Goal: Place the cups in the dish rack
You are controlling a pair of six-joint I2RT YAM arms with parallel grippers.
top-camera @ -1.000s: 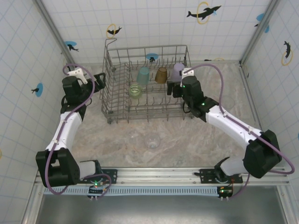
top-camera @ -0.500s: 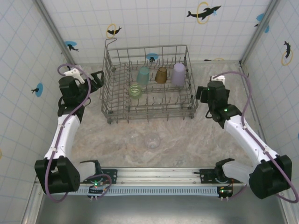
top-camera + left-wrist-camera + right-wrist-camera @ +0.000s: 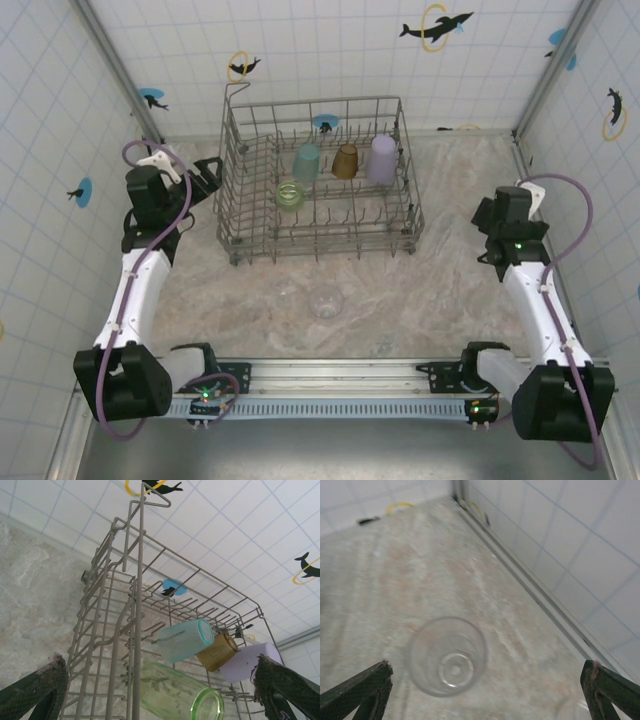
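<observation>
On the marbled tabletop [image 3: 450, 300] the dish rack [image 3: 315, 247] sits at the far edge with four coloured cups [image 3: 345, 160] inside, and a clear cup [image 3: 447, 656] sits near the right edge. The left gripper [image 3: 208, 168] and right gripper [image 3: 487, 667] both gape empty. The right one should centre on that cup before closing.

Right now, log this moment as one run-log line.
dish rack: four coloured cups loaded | clear cups: on table | left gripper: open beside rack | right gripper: open above clear cup

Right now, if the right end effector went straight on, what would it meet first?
The right end effector would probably meet the clear cup on the table first; depth is unclear.
</observation>
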